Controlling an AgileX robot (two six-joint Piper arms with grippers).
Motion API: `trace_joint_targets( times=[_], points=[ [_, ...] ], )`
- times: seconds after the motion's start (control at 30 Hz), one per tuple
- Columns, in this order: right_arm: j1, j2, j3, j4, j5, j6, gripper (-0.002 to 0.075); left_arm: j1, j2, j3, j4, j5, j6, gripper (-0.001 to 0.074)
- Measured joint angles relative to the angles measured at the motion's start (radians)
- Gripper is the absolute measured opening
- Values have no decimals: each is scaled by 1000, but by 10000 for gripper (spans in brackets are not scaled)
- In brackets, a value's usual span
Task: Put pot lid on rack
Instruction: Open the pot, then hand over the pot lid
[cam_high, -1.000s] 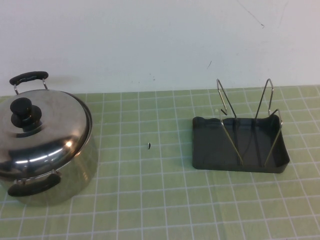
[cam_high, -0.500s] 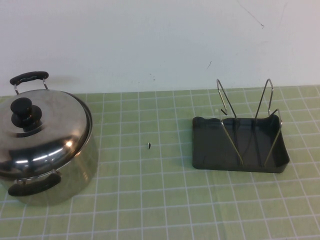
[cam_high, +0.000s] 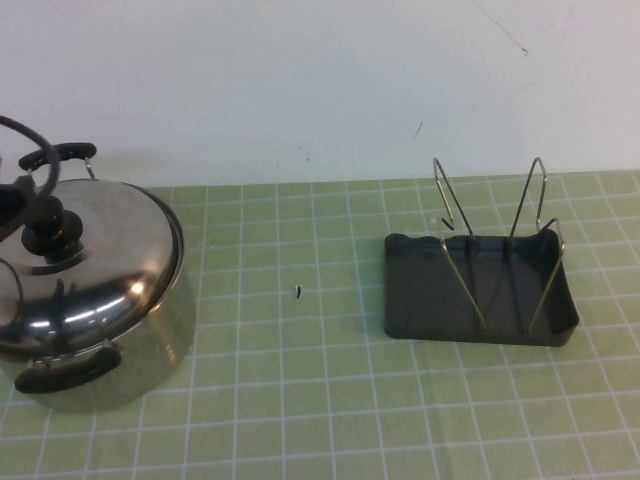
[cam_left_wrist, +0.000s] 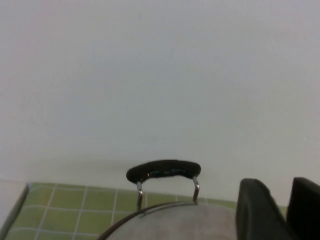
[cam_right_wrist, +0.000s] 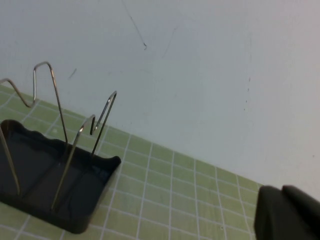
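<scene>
Bench (cam_high: 330, 400): covered by a green mat with a pale grid; a white wall (cam_high: 300, 80) rises behind it.
Pot (cam_high: 150, 340): deep shiny steel, standing at the bench's left end. Two black handles, the far one (cam_high: 62, 153) by the wall, the near one (cam_high: 68, 370) toward the robot. The far handle also shows in the left wrist view (cam_left_wrist: 163, 170), on two thin wire legs.
Pot lid (cam_high: 100, 260): round, domed, shiny steel, sitting closed on the pot and as wide as it. Black round knob (cam_high: 55, 232) at its centre. Not on the rack.
Rack (cam_high: 430, 300): dark grey rectangular tray on the right part of the bench, well apart from the pot. Two bent wire loops (cam_high: 540, 190) stand upright from it. Nothing rests in it. Also seen from the right wrist (cam_right_wrist: 30, 160).
Left gripper (cam_high: 22, 195): at the left edge of the high view, dark, with a looping cable (cam_high: 30, 135), over the lid just beside the knob. Contact with the knob cannot be told. In the left wrist view, two dark fingers (cam_left_wrist: 257, 210) show with a narrow gap between them and nothing in it; slightly parted.
Right gripper (cam_right_wrist: 287, 215): outside the high view. Only a dark part shows in a corner of the right wrist view, beside the rack's end of the bench; spread or pressed together cannot be told.
Speck (cam_high: 298, 291): small dark mark on the mat between pot and rack.
</scene>
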Motion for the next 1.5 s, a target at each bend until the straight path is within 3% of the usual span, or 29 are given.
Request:
trace_joint_targets(
  times=[0.17,0.23,0.33,0.53,0.73,1.17,1.4,1.5],
  points=[
    [0,0,7,2,0,0,-1,0,136,0,116,-72,-97,480],
    [0,0,8,3,0,0,-1,0,185,0,150,-98,-112,556],
    [0,0,14,11,0,0,-1,0,255,0,167,-127,-114,592],
    [0,0,16,36,0,0,-1,0,374,-5,176,-207,-116,542],
    [0,0,16,41,0,0,-1,4,395,-11,180,-245,-111,310],
    [0,0,16,76,-97,0,-1,4,234,-9,187,-280,-126,310],
    [14,0,-101,333,-59,-17,-1,4,-11,-9,304,-440,-400,310],
    [32,0,-159,560,31,-150,-1,4,-72,-9,445,-564,-558,310]
  ],
)
